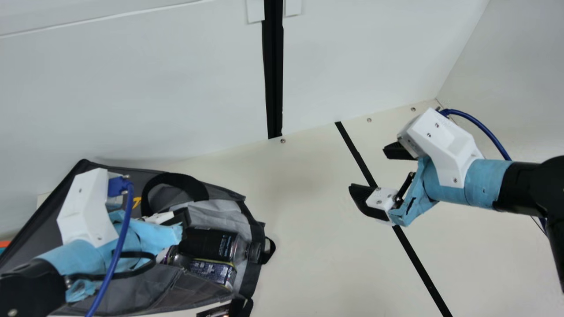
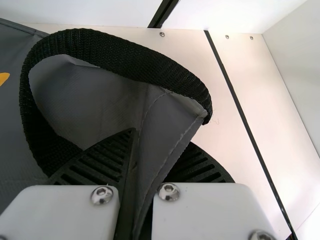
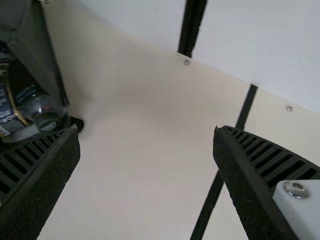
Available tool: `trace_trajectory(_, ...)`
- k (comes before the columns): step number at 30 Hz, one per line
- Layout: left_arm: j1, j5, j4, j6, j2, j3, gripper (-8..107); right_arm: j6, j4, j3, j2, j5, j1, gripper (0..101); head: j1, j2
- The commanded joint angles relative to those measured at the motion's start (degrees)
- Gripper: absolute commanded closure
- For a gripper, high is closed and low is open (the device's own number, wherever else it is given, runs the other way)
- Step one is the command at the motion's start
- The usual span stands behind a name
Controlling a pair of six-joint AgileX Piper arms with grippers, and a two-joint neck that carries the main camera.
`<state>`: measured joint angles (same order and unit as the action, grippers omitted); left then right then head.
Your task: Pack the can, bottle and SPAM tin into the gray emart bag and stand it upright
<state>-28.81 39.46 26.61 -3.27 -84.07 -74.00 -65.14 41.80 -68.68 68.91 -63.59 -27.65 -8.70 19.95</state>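
Note:
The gray bag point(image 1: 150, 290) lies on its side at the left, its mouth facing the table's middle. Inside the mouth rest the bottle point(image 1: 211, 244) with a dark label, the blue, yellow-edged SPAM tin point(image 1: 213, 270) beside it, and what looks like the can point(image 1: 172, 256), partly covered by the left arm. Over the bag is my left gripper point(image 1: 174, 217); in its wrist view the left gripper point(image 2: 161, 145) pinches a fold of gray fabric point(image 2: 162, 125) near a black handle point(image 2: 125, 55). My right gripper point(image 1: 368, 169) is open above the table; its wrist view shows the right gripper point(image 3: 146, 132) holding nothing.
White walls point(image 1: 176, 88) stand behind the table point(image 1: 308, 220) and at its right. A black stripe point(image 1: 416, 259) crosses the tabletop under the right gripper. A dark printed item point(image 1: 216, 311) lies at the front edge by the bag. Bare tabletop separates bag and right gripper.

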Motion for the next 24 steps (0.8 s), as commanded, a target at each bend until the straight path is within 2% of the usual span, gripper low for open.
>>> trace_trajectory(1,0.0,0.0,0.0,0.0,0.0,0.0,107,3.4,-2.0,0.3,-0.9,1.7,0.1,6,-1.3,0.0)
trace_trajectory(12,0.0,0.0,0.0,0.0,0.0,0.0,107,17.8,-14.0,0.7,-5.1,6.3,0.3,6,-1.3,0.0)
trace_trajectory(18,0.0,0.0,0.0,0.0,0.0,0.0,107,25.2,-21.3,-0.5,-6.6,6.6,0.6,6,-1.3,0.0)
trace_trajectory(24,0.0,0.0,0.0,0.0,0.0,0.0,107,31.9,-28.1,-2.5,-7.7,5.2,0.5,6,-1.3,0.0)
